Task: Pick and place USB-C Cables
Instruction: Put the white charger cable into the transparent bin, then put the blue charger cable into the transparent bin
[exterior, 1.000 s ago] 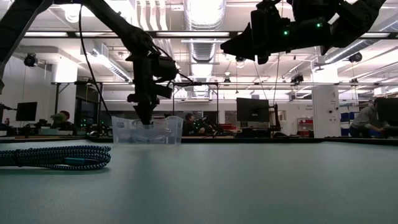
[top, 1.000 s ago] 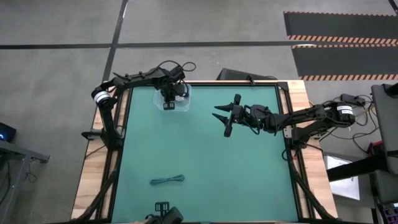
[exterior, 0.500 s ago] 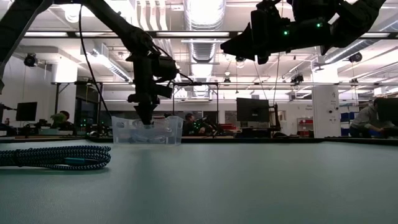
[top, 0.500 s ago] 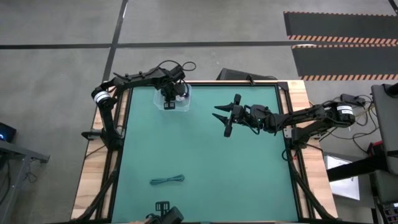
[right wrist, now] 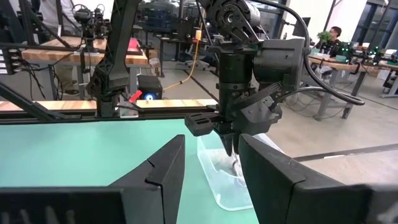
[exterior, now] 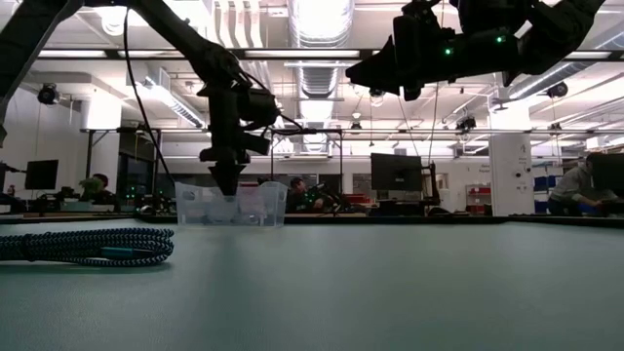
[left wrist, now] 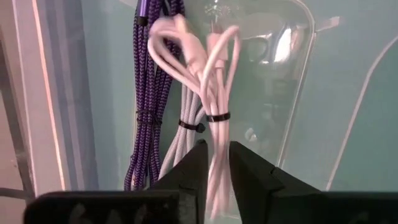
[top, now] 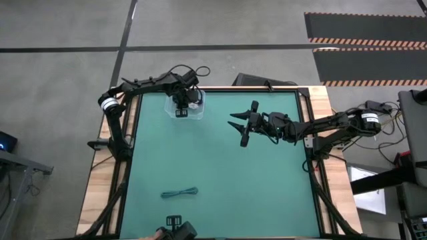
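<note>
We have our left hand point(left wrist: 213, 163) nipped onto a white cable point(left wrist: 217, 93) inside the clear bin point(top: 198, 107), so next we let go and fetch the teal cable point(top: 180, 193), while our right hand point(top: 241, 125) waits partly open and empty.

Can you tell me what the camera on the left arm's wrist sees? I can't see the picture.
The left gripper, its fingers nearly shut, pinches a white cable inside a clear plastic bin. Next to it lie another pale cable and a dark purplish braided cable, all in the bin.
</note>
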Motion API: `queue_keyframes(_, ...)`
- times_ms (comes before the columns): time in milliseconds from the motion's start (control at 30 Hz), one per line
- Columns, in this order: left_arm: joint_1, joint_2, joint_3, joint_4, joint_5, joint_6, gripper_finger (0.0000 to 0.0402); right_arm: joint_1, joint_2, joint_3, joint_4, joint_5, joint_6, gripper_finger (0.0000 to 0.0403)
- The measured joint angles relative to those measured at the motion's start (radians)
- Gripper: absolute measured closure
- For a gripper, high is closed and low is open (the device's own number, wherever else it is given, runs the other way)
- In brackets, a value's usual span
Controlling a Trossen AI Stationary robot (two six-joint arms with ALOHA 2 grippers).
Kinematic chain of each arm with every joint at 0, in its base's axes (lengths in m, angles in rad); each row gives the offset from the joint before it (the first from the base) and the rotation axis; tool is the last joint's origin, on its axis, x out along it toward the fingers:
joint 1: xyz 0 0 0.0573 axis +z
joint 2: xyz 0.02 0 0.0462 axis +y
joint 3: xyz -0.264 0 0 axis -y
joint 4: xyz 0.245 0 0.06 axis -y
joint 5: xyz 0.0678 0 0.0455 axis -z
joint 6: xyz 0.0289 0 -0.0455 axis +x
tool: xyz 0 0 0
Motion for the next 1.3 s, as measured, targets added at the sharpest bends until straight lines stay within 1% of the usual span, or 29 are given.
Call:
queue_keyframes(200,0.0,0.0,0.0,0.001,-0.009,0.0,0.0329,0.0,0.0,0.0,0.0,0.0,0.0,0.0259)
queue_keyframes(400,0.0,-0.007,0.008,-0.002,-0.015,-0.003,0.0326,0.0,0.0,0.0,0.0,0.0,0.0,0.0259)
queue_keyframes(567,-0.016,-0.069,0.023,-0.012,-0.07,-0.039,0.0327,0.0,0.0,0.0,0.001,0.001,-0.015,0.0259)
queue_keyframes(667,-0.045,-0.137,0.024,-0.011,-0.073,-0.098,0.0327,0.0,0.0,0.008,0.001,0.001,-0.029,0.0259)
queue_keyframes(767,-0.092,-0.218,0.017,-0.01,-0.073,-0.165,0.0327,0.0,0.0,0.02,0.001,0.001,-0.057,0.0259)
queue_keyframes(967,-0.223,-0.346,0.016,0.002,-0.073,-0.315,0.0327,-0.002,0.0,0.037,0.001,0.001,-0.108,0.0259)
queue_keyframes(1133,-0.351,-0.404,0.012,-0.001,-0.073,-0.462,0.0327,-0.002,0.0,0.049,0.001,0.0,-0.142,0.0259)
queue_keyframes(1300,-0.495,-0.421,0.012,0.0,-0.073,-0.595,0.0327,-0.002,0.0,0.054,0.001,0.001,-0.16,0.0259)
